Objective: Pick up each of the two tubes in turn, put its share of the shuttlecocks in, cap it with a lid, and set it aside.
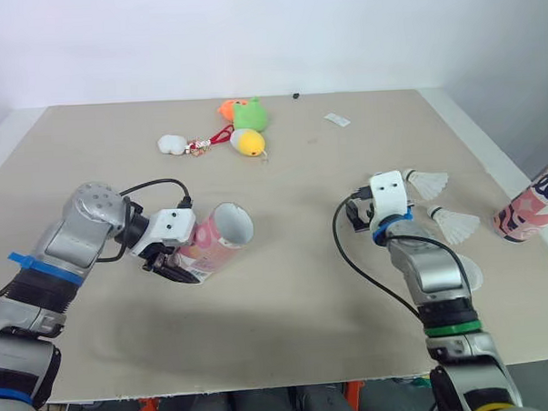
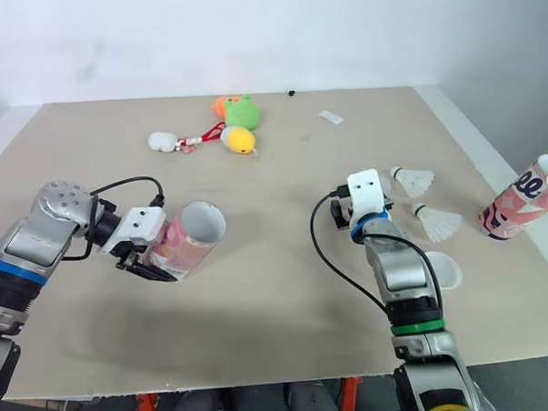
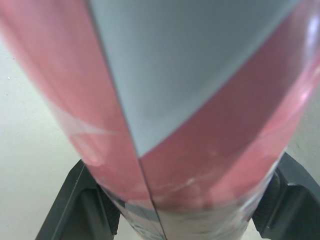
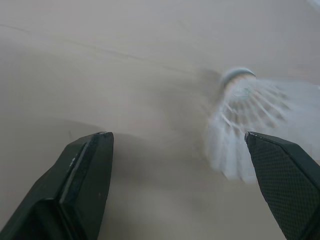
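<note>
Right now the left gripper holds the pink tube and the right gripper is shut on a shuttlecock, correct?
Not quite. The left gripper does hold the pink tube, but the right wrist view shows the right gripper open, the shuttlecock ungrasped.

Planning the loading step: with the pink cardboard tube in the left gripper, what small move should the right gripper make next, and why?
Probably centre the open right gripper over the white feathered shuttlecock and close; it lies near one finger, and the pink cardboard tube is open-mouthed.
</note>
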